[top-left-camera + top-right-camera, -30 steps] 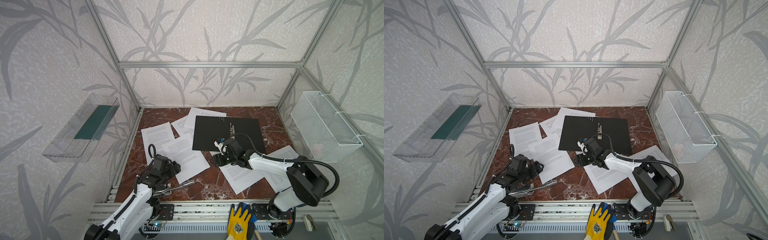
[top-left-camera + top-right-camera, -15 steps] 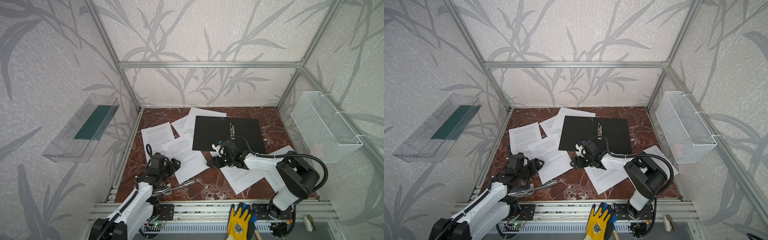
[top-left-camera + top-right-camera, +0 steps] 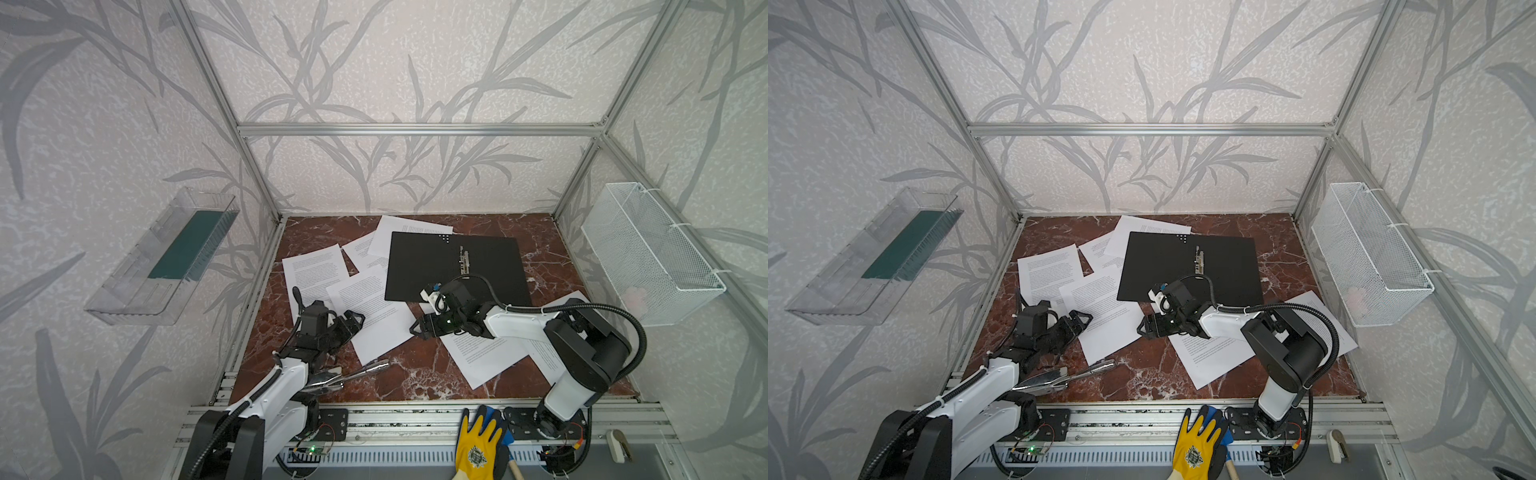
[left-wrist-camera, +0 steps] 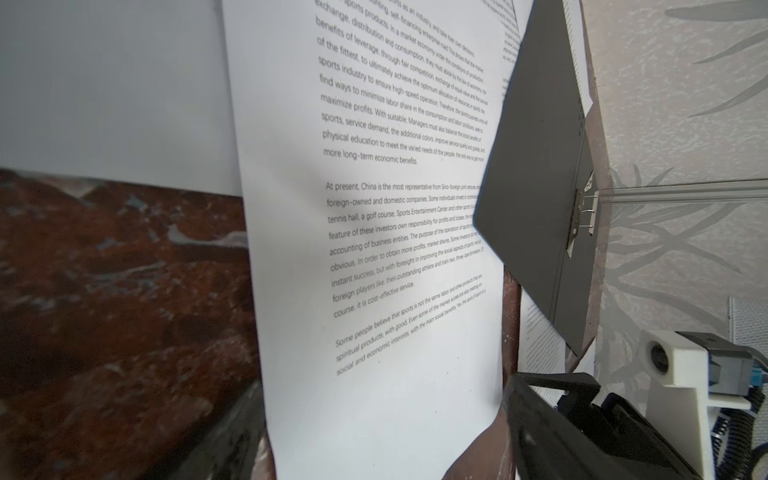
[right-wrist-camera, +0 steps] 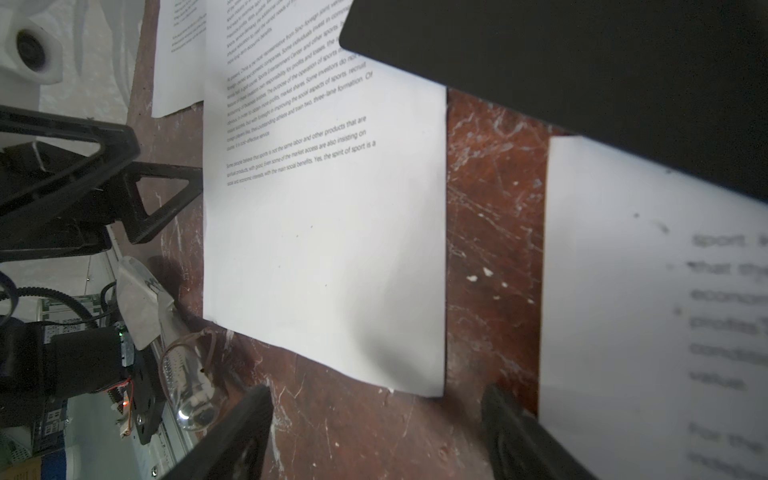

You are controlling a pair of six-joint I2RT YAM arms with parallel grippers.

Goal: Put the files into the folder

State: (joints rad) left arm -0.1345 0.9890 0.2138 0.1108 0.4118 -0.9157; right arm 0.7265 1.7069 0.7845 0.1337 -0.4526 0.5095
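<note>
folder (image 3: pixel 453 266): lies open and flat at the far middle of the bench (image 3: pixel 415 374), black inside up, metal clip (image 3: pixel 463 262) on the spine.
files: loose white printed sheets, all on the bench around the folder.
far sheet (image 3: pixel 415 228): near part tucked under the folder's far left corner.
small sheet (image 3: pixel 361 253): just left of the folder, partly covered by its neighbours.
left sheet (image 3: pixel 313 270): flat, near the bench's left edge.
middle sheet (image 3: pixel 374 316): overlaps the left sheet; far right corner under the folder's near left corner.
right sheets (image 3: pixel 486 353): two overlapping, near right, beneath the right arm; far edge under the folder.
left end effector (image 3: pixel 351 326): fingers spread, low at the middle sheet's left edge, holding nothing; contact with the paper cannot be told.
right end effector (image 3: pixel 415 328): fingers spread wide, low over the bare strip of bench between the middle sheet and the right sheets, holding nothing.
metal utensil (image 3: pixel 361 370): near left, beside the left arm.
yellow glove (image 3: pixel 478 440): on the near rail.
wire basket (image 3: pixel 648 249): on the right wall.
clear tray (image 3: pixel 137 286): on the left wall, holding a green slab (image 3: pixel 187 245).
</note>
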